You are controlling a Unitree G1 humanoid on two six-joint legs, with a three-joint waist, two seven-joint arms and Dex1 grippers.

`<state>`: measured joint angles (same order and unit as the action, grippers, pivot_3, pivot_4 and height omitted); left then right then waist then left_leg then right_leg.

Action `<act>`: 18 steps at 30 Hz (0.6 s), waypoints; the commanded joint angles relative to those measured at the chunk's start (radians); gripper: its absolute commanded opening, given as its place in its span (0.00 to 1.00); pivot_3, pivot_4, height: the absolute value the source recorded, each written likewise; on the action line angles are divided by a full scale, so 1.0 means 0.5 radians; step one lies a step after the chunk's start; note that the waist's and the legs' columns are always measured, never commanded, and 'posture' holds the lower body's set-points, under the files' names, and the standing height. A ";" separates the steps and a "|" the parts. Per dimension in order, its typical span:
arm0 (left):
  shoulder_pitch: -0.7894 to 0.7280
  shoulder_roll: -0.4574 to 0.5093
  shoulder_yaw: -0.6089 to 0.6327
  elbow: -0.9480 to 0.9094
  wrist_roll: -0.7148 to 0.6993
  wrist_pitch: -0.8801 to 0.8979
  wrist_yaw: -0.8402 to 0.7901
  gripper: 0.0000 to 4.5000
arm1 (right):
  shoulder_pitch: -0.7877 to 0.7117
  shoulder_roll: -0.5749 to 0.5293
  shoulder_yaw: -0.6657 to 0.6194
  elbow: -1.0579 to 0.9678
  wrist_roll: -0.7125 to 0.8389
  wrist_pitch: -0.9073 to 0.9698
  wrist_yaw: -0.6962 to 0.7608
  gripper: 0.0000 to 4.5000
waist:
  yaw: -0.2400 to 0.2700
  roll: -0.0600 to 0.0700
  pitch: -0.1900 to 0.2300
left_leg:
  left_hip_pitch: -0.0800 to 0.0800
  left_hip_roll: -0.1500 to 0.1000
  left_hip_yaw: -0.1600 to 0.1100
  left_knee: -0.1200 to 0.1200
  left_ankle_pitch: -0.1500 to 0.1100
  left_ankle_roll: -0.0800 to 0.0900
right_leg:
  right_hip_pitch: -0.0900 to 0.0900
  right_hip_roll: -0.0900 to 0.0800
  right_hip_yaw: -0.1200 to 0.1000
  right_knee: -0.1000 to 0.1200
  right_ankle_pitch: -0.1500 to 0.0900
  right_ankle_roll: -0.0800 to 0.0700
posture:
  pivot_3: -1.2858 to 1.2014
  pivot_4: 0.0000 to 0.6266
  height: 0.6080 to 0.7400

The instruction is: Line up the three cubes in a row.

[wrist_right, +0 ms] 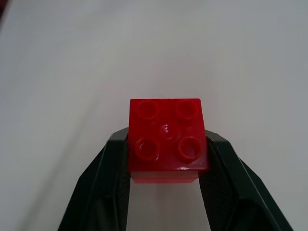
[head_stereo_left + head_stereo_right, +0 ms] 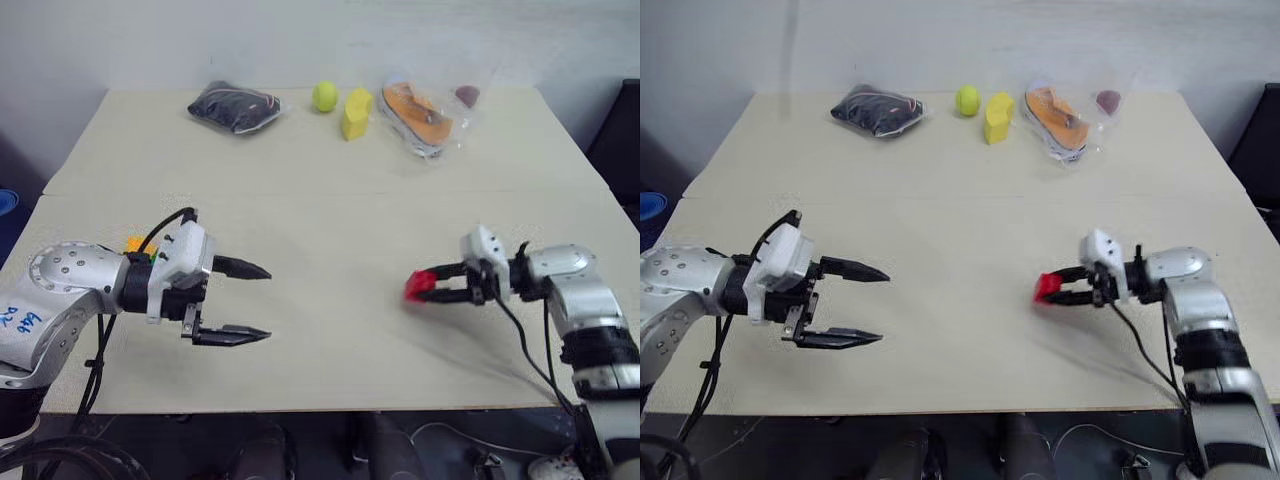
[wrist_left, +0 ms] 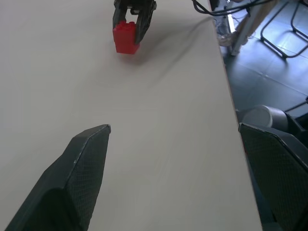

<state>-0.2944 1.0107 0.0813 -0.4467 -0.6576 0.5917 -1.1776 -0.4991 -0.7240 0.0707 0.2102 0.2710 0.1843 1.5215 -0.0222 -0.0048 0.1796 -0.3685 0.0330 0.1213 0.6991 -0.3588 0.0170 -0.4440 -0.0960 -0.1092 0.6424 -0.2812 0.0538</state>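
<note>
Pinching red cube (image 1: 166, 139) between my right gripper (image 2: 428, 286) fingers, studs facing wrist. Left gripper (image 2: 240, 302) fingers spread, nothing between. Orange-yellow cube (image 2: 138, 244) behind left wrist. Clear bag (image 2: 428, 115) holds orange item, far across table (image 2: 330, 190).

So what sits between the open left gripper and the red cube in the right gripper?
Nothing: only bare table between the left gripper and the red cube held in the right gripper, seen in both eye views and the left wrist view.
</note>
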 commanded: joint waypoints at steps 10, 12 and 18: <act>-0.055 -0.045 -0.106 -0.048 0.092 -0.141 -0.059 1.00 | 0.284 -0.023 0.193 -0.393 -0.170 -0.182 -0.238 0.33 | 0.038 -0.001 0.000 | 0.001 -0.003 0.002 0.001 0.000 0.001 | 0.000 -0.001 0.001 -0.007 0.000 0.000 | 0.52 0.24 1.00; -0.071 -0.054 -0.117 -0.039 0.096 -0.143 -0.056 1.00 | 0.274 -0.009 0.200 -0.368 -0.171 -0.191 -0.254 0.33 | 0.039 -0.001 0.000 | 0.002 -0.003 0.002 0.001 0.000 0.001 | 0.001 -0.001 0.001 -0.007 0.000 0.000 | 0.52 0.24 1.00; -0.037 -0.053 -0.072 -0.008 0.122 -0.114 0.011 1.00 | 0.220 -0.014 0.218 -0.356 -0.125 -0.101 -0.248 0.60 | 0.039 -0.001 0.000 | 0.002 -0.003 0.002 0.001 0.000 0.001 | 0.001 0.000 0.001 -0.007 0.000 0.000 | 0.52 0.24 1.00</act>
<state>-0.3201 0.9812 0.0193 -0.4553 -0.6075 0.5344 -1.1886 -0.3718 -0.7201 0.1908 0.0543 0.1887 0.1187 1.3938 -0.0028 -0.0052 0.1795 -0.3676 0.0316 0.1221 0.6996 -0.3585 0.0176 -0.4438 -0.0963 -0.1088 0.6391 -0.2812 0.0538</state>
